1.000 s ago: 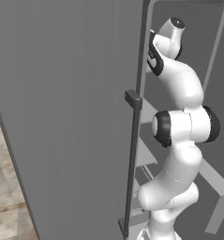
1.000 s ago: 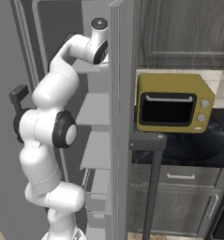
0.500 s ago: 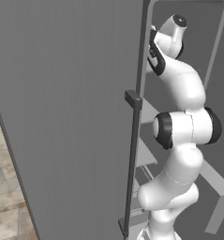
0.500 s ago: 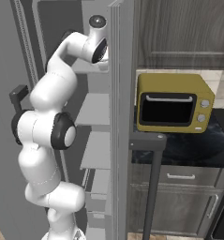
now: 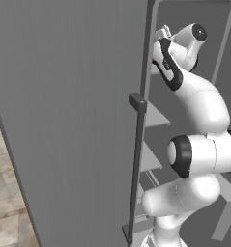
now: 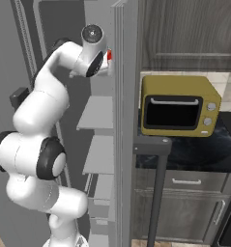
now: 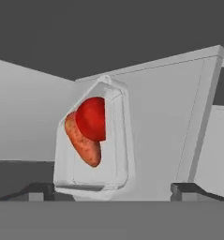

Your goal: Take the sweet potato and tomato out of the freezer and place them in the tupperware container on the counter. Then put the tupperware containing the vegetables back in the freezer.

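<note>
Now the gripper (image 7: 111, 191), jaws wide and empty, faces the tupperware container (image 7: 117, 136) holding tomato (image 7: 92, 118) and sweet potato (image 7: 83, 140) on a freezer (image 6: 100, 113) shelf; apparently the final step, withdrawing remains.

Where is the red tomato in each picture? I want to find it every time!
Left base view: look top right, where the white arm reaches in and blocks that spot.
Right base view: the tomato is a tiny red bit up top, beside the door edge.
Hand view: the tomato sits left of middle, inside the tupperware container.
Shared landmark: the freezer's pale shelves.
</note>
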Available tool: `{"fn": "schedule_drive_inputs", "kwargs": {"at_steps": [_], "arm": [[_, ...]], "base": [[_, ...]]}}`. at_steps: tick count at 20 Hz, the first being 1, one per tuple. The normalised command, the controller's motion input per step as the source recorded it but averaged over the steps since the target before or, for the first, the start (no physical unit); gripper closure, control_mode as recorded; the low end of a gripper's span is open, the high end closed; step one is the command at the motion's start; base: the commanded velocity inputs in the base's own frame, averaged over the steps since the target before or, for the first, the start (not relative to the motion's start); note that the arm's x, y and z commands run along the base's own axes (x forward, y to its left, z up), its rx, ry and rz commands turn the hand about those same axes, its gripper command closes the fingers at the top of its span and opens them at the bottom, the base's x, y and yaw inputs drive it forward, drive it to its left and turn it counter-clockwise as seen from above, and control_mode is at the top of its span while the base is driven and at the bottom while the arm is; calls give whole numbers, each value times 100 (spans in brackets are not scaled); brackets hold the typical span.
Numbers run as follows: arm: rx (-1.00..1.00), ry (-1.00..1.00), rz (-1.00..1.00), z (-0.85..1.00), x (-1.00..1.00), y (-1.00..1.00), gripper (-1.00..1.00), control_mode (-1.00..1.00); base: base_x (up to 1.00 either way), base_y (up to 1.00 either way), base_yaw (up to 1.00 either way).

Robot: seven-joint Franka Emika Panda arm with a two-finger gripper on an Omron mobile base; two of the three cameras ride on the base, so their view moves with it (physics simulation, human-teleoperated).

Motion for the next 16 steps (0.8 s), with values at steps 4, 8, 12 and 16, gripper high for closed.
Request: {"fn": "schedule_drive_inputs", "kwargs": {"at_steps": [4, 8, 12, 16], "arm": [[0, -27, 0, 11, -99, 19, -100, -100], [0, -22, -1, 31, -100, 38, -100, -100], [0, -18, -3, 38, -100, 33, -100, -100], [0, -16, -6, 43, -100, 10, -100, -100]], "base": [[0, 0, 0], [0, 0, 0], [0, 0, 0], [0, 0, 0]]}}
